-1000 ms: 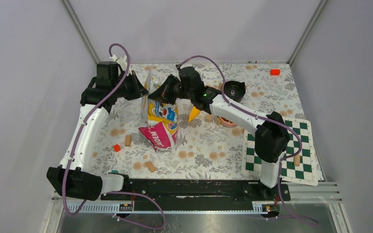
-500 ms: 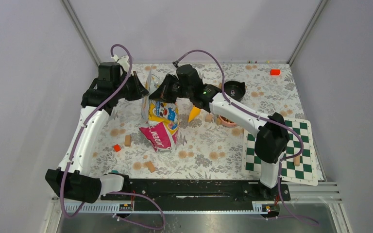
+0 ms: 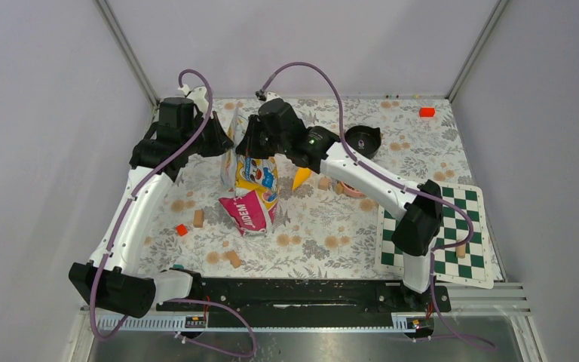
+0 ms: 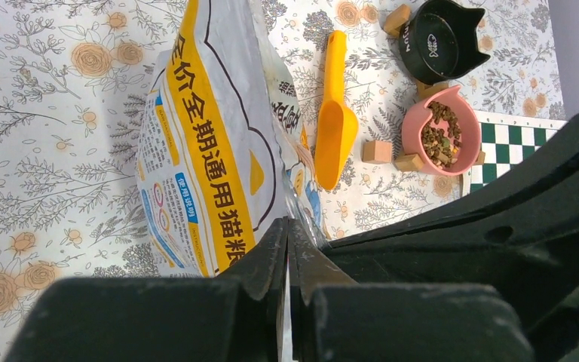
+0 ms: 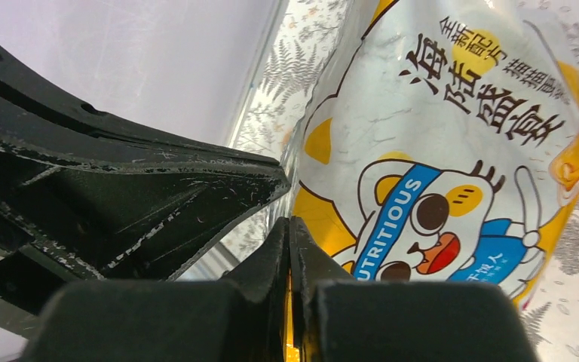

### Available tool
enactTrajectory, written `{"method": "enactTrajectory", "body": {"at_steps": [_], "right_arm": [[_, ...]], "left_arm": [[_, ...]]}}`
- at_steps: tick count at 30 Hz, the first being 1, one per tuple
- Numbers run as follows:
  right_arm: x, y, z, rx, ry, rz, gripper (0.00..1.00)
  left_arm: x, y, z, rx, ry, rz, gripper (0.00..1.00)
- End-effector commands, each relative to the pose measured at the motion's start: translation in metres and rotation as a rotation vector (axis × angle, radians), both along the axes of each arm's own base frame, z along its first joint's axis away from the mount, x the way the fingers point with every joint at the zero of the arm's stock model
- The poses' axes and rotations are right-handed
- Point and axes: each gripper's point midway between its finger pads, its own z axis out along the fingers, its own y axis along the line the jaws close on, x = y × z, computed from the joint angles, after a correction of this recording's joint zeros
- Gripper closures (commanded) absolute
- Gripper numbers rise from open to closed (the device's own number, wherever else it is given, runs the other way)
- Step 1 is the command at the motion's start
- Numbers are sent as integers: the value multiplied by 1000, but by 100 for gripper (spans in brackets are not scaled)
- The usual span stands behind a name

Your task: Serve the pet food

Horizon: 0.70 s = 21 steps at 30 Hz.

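Pinching the glossy bag (image 3: 252, 177) at its top edge from opposite sides: left fingers (image 4: 268, 256) and right fingers (image 5: 271, 249), each pair pressing together on it. The pet food (image 4: 439, 134) is sitting in the pink bowl (image 4: 412, 128) — orange scoop (image 4: 335, 128) lying between bowl and bag.

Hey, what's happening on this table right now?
The left end effector and right end effector are each shut on the top of the cat food bag, holding it up. Some pet food is already in the pink bowl. The orange scoop lies flat beside the bag.
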Motion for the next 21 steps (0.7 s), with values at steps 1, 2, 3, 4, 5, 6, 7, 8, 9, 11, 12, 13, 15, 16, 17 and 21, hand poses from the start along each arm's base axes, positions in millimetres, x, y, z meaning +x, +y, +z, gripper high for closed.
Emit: {"method": "enactTrajectory", "body": {"at_steps": [1,2,3,4,5,6,7,8,9,11,12,13,15,16,17,21], "right_arm": [[26,-47,-5,-242,-115,-133,100],[26,-50,-7,-266,-119,-138,100],[28,-53,-7,-286,-125,-147,100],[29,-55,-7,-298,-128,-153,100],[29,-57,-8,-311,-129,-157,100],[30,-59,-9,-323,-130,-162,100],[29,-61,-9,-336,-132,-164,100],[30,-63,-8,-347,-136,-173,100],[31,-65,-6,-353,-140,-177,100],[28,-64,0,-344,-148,-166,100],[27,-65,4,-338,-154,-160,100],[26,-66,9,-335,-161,-160,100],[25,-69,17,-335,-172,-163,100],[25,-71,21,-336,-178,-165,100],[24,-74,24,-339,-184,-166,100],[25,-87,33,-388,-214,-187,100]], "left_arm": [[1,42,-11,154,-4,134,100],[1,43,-11,158,-5,137,100],[1,44,-12,161,-1,140,100],[1,44,-12,164,-2,140,100],[0,45,-12,169,0,144,100],[1,46,-12,174,0,148,100],[0,47,-12,178,2,148,100],[0,51,-12,193,1,165,100],[1,54,-11,204,0,175,100],[0,54,-10,209,-3,174,100],[-1,54,-7,208,-6,171,100],[-1,55,-5,210,-9,174,100],[-1,59,1,223,-20,192,100],[-1,62,5,231,-25,203,100],[-1,64,8,238,-32,211,100],[-3,80,27,272,-74,293,100]]}}
